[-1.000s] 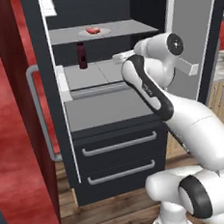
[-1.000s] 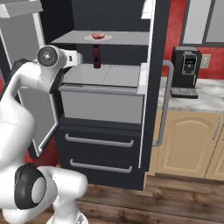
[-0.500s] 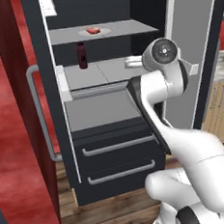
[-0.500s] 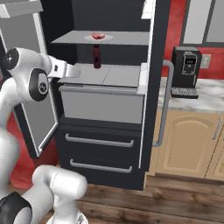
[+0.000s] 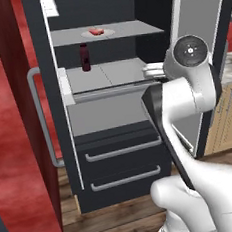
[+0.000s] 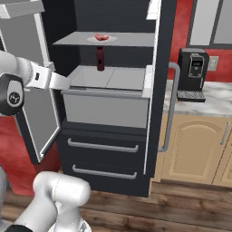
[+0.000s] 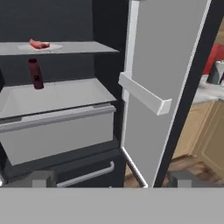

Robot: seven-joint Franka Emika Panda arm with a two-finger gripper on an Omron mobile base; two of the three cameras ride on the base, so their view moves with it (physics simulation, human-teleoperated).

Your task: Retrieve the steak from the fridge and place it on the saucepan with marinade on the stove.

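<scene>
The steak (image 5: 96, 32) is a small pink-red lump on a white plate on the upper shelf of the open fridge (image 5: 115, 138). I also see the steak (image 6: 101, 37) from the right, and far off at the upper left of the hand view (image 7: 38, 44). My gripper (image 7: 113, 179) is open and empty, its two tips wide apart. It hangs in front of the fridge (image 6: 108, 145) at the lower shelf's height, near the right-hand door, well short of the steak. The gripper (image 6: 62, 82) points into the fridge (image 7: 57, 127). The saucepan, marinade and stove are out of view.
A dark red bottle (image 5: 84, 57) stands upright on the lower shelf under the steak's shelf. Both fridge doors stand open, and one with a white door shelf (image 7: 144, 96) is close beside the hand. A coffee machine (image 6: 194, 72) sits on the counter beside the fridge.
The hand has drawn back from the shelf area, lower and toward the right-hand door, and the arm's elbow has swung down and back. The gripper stays open.
</scene>
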